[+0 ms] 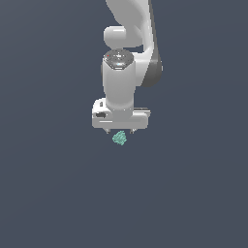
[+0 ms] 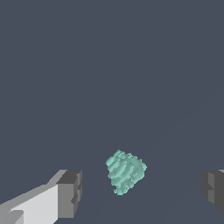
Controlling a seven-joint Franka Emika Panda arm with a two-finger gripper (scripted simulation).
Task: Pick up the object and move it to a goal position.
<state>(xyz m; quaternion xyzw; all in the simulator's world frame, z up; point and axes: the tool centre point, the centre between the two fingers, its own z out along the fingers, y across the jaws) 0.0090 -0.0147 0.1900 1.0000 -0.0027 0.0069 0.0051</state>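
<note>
the background is one flat slate-grey plane, no edges or marks. i hang straight down over the object (image 1: 119, 139), a knobbly teal lump just beneath my gripper (image 1: 119, 131). my fingers (image 2: 70, 194) are spread wide, one each side of it with clear gaps, touching nothing, so that i judge a descent would bracket it for the squeeze.

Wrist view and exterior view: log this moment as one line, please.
phase: pre-grasp | gripper: open, above lump | teal lump: between the fingers, untouched | lifted: cannot tell
</note>
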